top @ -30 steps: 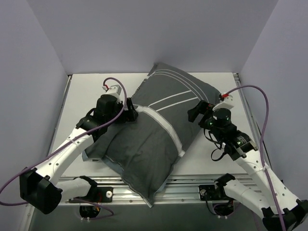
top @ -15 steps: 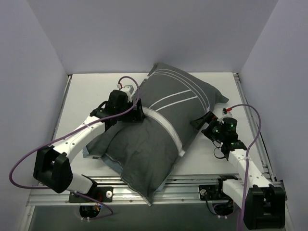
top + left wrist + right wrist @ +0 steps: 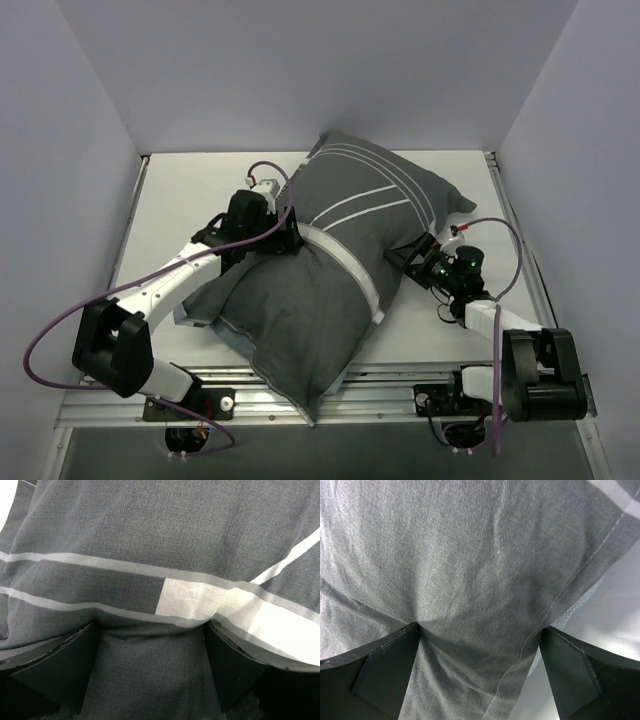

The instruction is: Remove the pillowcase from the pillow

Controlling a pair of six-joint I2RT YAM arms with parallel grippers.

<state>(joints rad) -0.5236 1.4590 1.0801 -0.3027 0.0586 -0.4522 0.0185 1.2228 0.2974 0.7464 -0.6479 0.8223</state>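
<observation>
The right gripper (image 3: 408, 252) has sunk against the pillowcase (image 3: 320, 290); it and left gripper (image 3: 290, 238) gape astride fabric.

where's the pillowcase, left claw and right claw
pillowcase (image 3: 320, 290): top external view, middle of striped face
left claw (image 3: 150, 680): left wrist view, midway between its fingertips
right claw (image 3: 480, 680): right wrist view, midway between its fingertips

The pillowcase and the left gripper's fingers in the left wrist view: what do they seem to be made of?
The pillowcase looks like woven cloth, perhaps cotton: matte, with a fine weave grain and soft folds. The fingers of the left gripper look like hard black plastic, matte, with rough edges.
</observation>
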